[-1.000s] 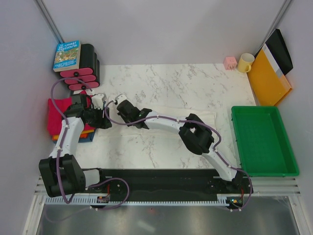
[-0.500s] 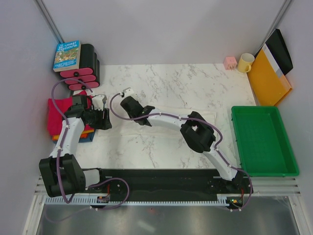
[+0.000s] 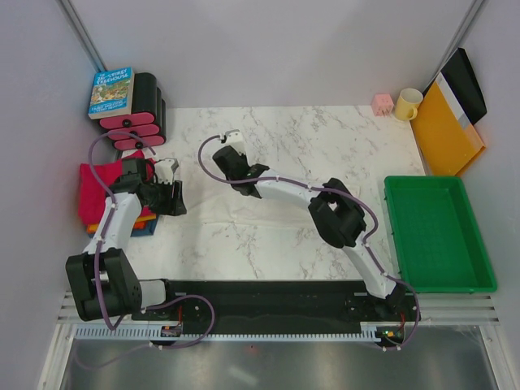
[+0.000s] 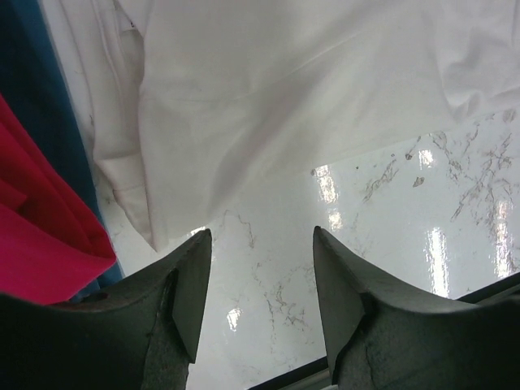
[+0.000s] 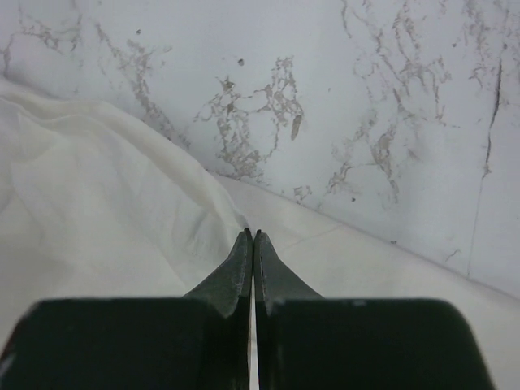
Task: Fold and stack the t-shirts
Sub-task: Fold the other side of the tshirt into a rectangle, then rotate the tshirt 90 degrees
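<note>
The cream-white shirt point(image 3: 236, 213) lies spread across the middle of the marble table. It also shows in the left wrist view point(image 4: 268, 97) and the right wrist view point(image 5: 106, 219). My right gripper point(image 3: 241, 180) point(image 5: 253, 236) is shut on a raised fold at the shirt's far edge. My left gripper point(image 3: 177, 197) point(image 4: 260, 244) is open and empty, low over bare marble just off the shirt's left corner. The folded magenta-pink shirt point(image 3: 96, 188) point(image 4: 41, 219) tops a stack at the left, with the orange shirt point(image 3: 97, 228) and the blue shirt point(image 3: 143, 231) point(image 4: 32, 97) under it.
A book point(image 3: 111, 91) rests on a black and pink rack point(image 3: 145, 122) at the far left. A green tray point(image 3: 439, 231) stands at the right. A yellow mug point(image 3: 408, 103), a pink cube point(image 3: 382, 103) and a yellow-orange folder point(image 3: 445, 130) are at the far right.
My right gripper has moved away from me and to the right, from the shirt's left part to its far edge. My left gripper has stayed almost in place.
</note>
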You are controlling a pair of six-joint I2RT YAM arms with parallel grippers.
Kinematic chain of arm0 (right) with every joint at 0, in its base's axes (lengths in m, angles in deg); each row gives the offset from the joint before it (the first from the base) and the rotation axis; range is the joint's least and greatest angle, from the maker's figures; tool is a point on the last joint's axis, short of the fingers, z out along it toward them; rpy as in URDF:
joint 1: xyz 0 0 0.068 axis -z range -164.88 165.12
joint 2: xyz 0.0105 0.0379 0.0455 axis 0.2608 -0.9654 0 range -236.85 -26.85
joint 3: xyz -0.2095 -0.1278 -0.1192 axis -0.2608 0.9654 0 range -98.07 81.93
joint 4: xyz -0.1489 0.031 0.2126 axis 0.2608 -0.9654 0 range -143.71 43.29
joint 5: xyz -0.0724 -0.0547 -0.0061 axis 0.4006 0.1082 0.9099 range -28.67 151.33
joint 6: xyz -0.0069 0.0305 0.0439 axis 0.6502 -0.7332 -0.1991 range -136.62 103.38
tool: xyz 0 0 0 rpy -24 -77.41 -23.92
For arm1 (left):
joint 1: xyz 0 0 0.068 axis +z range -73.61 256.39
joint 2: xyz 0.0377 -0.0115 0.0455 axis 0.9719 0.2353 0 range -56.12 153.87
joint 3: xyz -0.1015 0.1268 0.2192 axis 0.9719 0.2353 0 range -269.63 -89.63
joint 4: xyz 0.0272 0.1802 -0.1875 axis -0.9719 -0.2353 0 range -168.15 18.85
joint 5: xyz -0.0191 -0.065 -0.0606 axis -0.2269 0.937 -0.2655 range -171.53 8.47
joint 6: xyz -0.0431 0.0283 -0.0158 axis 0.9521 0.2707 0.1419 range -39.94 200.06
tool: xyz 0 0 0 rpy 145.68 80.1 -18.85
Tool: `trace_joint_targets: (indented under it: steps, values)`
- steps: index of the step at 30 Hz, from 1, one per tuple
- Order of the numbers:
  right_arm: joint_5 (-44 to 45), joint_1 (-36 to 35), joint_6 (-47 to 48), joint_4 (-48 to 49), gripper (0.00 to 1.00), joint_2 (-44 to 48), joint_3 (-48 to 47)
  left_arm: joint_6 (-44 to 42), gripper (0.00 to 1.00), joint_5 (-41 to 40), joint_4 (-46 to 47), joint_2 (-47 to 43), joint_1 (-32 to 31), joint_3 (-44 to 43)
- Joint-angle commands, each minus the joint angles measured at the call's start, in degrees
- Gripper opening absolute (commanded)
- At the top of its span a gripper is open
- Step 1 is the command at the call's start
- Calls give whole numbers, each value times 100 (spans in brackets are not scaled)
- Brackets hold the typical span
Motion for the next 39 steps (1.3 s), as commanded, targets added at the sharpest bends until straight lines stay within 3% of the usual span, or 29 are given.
trace_joint_targets:
  steps: [1,4,9,13,15,17,20,21,24,27,39]
  values:
    - [302,156,-276,-172,0,175,32,-52,59,59,169,51,52,-59]
    - [196,279,-416,-426,4,70,-12,-52,60,85,178,112,52,-77]
    - [248,358,-549,-576,47,51,-47,-8,63,200,178,165,52,-103]
    - [530,472,-558,-524,68,472,-12,88,68,279,178,148,52,-208]
    - [477,630,-558,-541,70,622,93,124,69,358,204,165,52,-340]
    - [337,911,-610,-760,64,789,294,177,68,393,221,340,43,-524]
    - [363,1254,-698,-1051,20,1053,942,299,56,393,230,892,26,-953]
    - [406,1316,-751,-1103,0,1141,1137,335,47,411,222,1043,26,-1077]
    - [433,1518,-830,-1244,0,1501,1832,405,34,297,160,1710,-123,-1552]
    - [425,1624,-1058,-1429,0,1774,2281,370,27,-9,99,2298,-413,-1965]
    - [-84,1650,-1753,-2368,0,1616,2563,282,21,-951,-436,3741,-1582,-3046]
